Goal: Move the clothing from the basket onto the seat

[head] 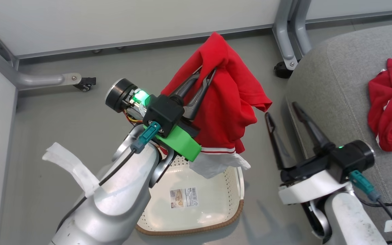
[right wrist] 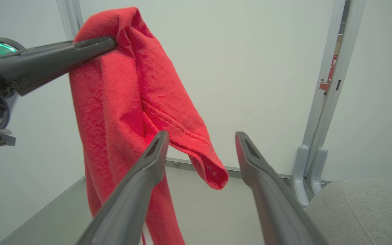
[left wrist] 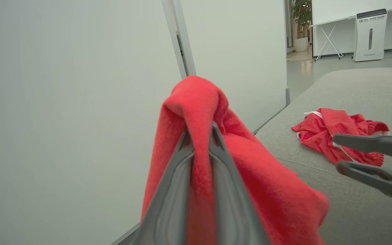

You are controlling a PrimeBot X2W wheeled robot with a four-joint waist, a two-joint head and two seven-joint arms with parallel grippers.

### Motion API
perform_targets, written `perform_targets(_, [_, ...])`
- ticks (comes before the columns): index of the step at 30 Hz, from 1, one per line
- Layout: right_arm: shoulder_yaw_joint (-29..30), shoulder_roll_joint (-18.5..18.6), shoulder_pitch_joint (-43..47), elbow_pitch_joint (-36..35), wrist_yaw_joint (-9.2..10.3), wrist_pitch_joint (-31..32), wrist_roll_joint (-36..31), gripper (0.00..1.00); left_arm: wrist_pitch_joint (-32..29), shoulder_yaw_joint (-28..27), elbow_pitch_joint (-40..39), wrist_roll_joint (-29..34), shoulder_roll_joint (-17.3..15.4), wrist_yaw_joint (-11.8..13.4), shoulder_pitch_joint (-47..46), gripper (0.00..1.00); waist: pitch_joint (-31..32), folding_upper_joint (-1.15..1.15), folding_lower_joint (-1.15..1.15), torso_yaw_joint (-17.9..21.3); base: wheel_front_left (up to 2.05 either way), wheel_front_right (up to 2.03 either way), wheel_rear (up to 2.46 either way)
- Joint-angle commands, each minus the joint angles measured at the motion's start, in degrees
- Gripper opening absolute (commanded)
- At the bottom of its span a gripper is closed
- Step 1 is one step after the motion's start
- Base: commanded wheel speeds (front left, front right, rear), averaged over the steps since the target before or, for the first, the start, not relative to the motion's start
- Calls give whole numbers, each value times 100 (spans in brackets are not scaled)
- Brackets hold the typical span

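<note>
Left claw is gripping red garment above basket, right claw hanging open; next move is gripping it with right claw, then releasing left.

One garment hangs above basket; second garment on seat.

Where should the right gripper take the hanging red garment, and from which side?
Probably the loose flap of the red garment, coming from the seat side: it sticks out toward the open right gripper, while the left gripper pinches the top fold.
</note>
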State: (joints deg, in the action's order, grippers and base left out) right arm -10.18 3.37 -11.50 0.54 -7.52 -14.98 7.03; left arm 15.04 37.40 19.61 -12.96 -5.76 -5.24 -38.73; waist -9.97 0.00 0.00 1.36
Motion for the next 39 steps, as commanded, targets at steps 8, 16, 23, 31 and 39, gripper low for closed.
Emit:
perform_targets(8, [-799,87,-172,272,6,-5,183,100,20,88,-62,83,108,-52,-18,0,-53,0,0,-152,0,0,0])
perform_targets(16, [-1102,76,-588,555,5,-5,263,100,20,249,-221,96,206,-83,-165,0,-235,0,0,-330,0,0,0])
perform_targets(23, [-1225,42,-904,797,5,-5,289,100,20,404,-356,32,258,-90,-189,0,-347,0,0,-492,0,0,0])
perform_targets(31, [-1273,-7,-1071,1062,6,-6,368,0,20,546,-421,-40,284,-72,-160,0,-453,0,0,-621,0,0,0])
perform_targets(39, [-1266,-35,-1022,1077,6,-5,366,0,20,564,-378,-82,291,-52,-162,0,-485,0,0,-634,0,0,0])
